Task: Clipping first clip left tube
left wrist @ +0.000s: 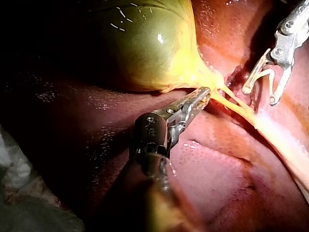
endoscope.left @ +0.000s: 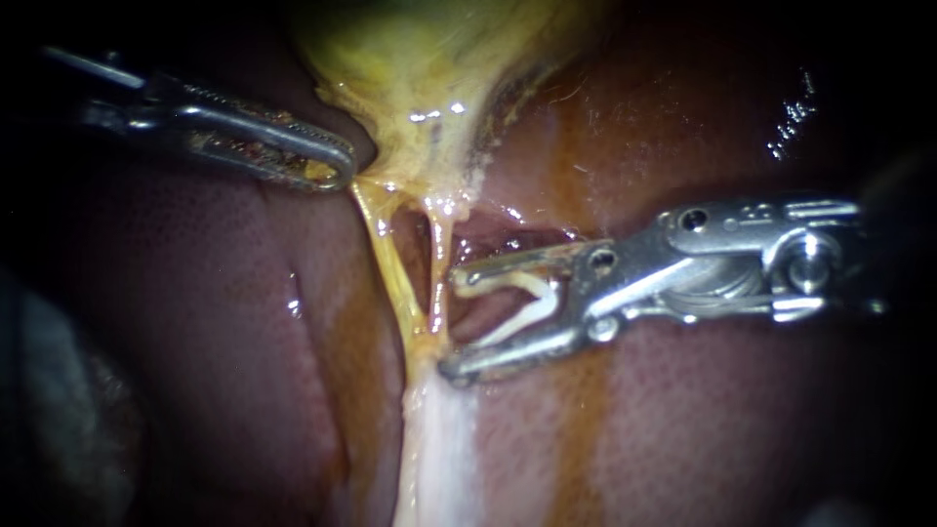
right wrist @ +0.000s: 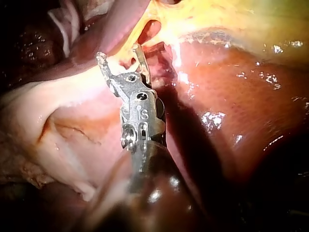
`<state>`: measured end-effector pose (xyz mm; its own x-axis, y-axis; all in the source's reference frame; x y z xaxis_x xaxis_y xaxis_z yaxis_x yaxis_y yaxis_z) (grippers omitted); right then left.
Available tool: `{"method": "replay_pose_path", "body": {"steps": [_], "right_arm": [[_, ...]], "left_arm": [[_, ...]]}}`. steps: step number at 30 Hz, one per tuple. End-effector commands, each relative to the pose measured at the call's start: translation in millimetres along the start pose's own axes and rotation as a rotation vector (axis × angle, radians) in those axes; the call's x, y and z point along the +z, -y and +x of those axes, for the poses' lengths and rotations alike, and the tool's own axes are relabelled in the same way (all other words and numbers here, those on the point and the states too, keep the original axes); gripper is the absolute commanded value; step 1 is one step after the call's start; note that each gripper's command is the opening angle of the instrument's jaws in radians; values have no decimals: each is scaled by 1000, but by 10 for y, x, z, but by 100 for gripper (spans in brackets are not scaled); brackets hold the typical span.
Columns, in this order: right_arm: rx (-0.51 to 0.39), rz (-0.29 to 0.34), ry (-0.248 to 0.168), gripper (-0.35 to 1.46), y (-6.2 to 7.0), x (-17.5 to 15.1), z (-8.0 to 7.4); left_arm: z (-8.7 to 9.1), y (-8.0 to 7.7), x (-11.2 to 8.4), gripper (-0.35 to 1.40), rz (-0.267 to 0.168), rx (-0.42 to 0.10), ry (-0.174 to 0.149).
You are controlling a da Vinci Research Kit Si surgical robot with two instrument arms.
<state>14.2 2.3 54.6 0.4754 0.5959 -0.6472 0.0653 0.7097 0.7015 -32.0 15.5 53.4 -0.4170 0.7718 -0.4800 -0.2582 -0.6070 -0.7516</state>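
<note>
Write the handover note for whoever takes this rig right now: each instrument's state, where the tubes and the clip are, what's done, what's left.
Left instrument: claw shut on the gallbladder at its neck; both tubes run stretched below it.
Right instrument: claw stands wide with the white clip seated in it, unclosed, tips beside the right tube.
Left tube: bare, on the far side of the right tube from that claw.
Done: no clip on either tube yet.
Left: bring the claw around the left tube, close the clip, let go.
</note>
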Motion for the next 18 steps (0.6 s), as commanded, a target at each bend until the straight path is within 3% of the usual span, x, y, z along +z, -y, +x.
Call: {"method": "replay_pose_path", "body": {"steps": [1, 9, 18], "right_arm": [[0, 0, -4, 44, -1, 2, 0], [31, -1, -25, 44, -12, 16, -6], [45, -7, -19, 44, -24, 30, -31]], "left_arm": [[0, 0, 0, -35, 0, 0, 0], [0, 0, 0, -35, 0, 0, 0], [0, 0, 1, -35, 0, 0, 0]]}}
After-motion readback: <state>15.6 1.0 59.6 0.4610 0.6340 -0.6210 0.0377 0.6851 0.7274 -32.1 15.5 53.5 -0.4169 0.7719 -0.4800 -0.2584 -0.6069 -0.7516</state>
